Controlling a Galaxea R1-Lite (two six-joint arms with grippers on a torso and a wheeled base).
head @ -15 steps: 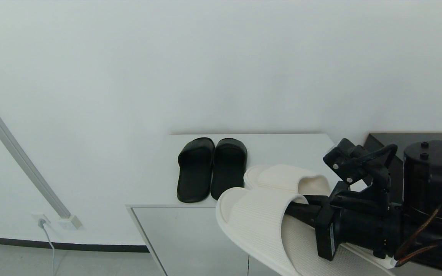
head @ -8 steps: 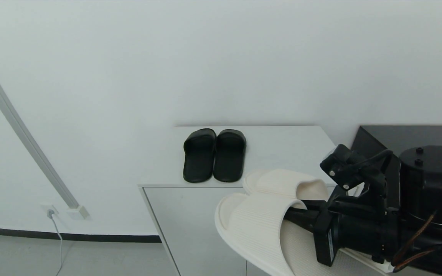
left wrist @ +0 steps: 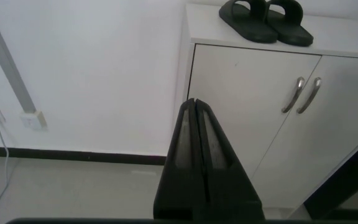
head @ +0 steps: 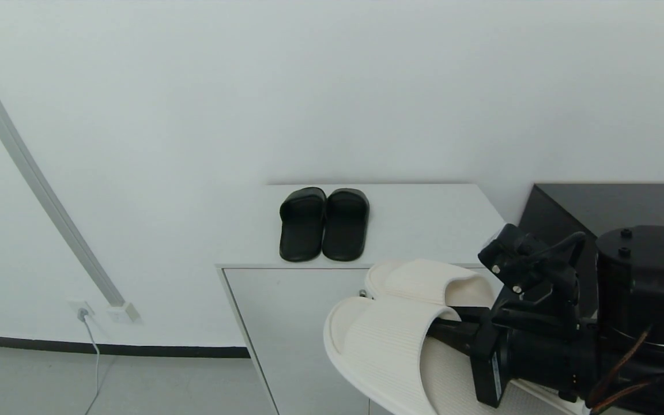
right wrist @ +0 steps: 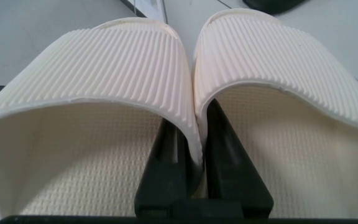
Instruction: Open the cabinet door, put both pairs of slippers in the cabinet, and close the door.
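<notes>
A plain white wall (head: pixel 332 86) backs a low white cabinet (head: pixel 291 334). Both its doors are shut (the inside is hidden), and their metal handles (left wrist: pixel 303 94) stand side by side. The black slippers (head: pixel 324 223) sit paired on the cabinet's top, toward its left near edge. The right claw (right wrist: pixel 193 163) is clamped on the touching inner walls of the white slippers (head: pixel 401 328), holding them in the air before the cabinet, right of the black pair. The left claw (left wrist: pixel 196 134) is pressed fully together with nothing in it.
</notes>
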